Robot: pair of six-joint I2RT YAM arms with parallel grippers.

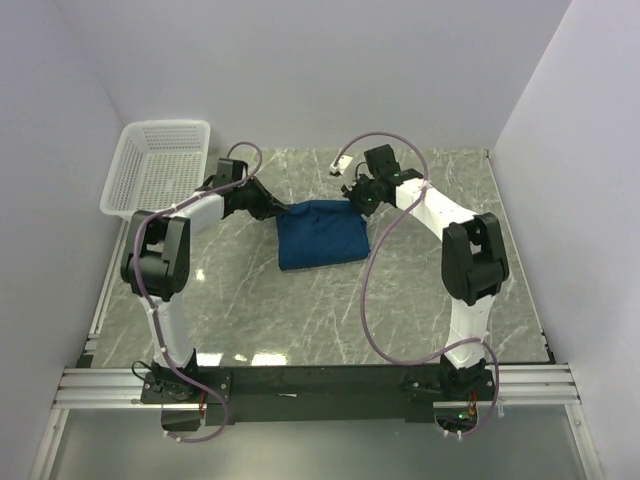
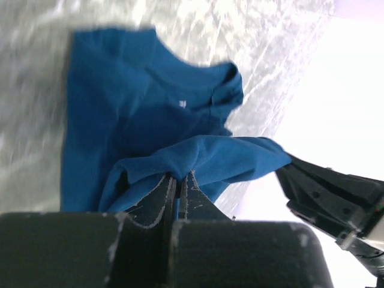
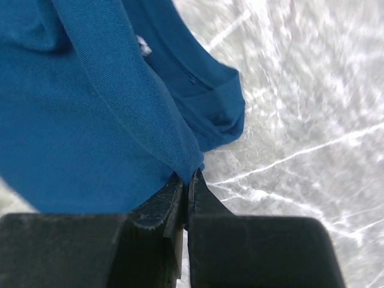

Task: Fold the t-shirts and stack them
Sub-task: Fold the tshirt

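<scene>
T-shirt (image 1: 320, 234): dark blue, part-folded, held up by its edge in the fingers. Left gripper (image 2: 178, 179), right gripper (image 3: 187, 177): each clamped on a fabric edge. Risk judged: thin pinch lost if arms are moved unevenly; fold spoiled.

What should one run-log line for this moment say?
stage: fold | left gripper: shut on dark blue cotton t-shirt edge | right gripper: shut on another edge | white plastic lattice basket: far left
</scene>
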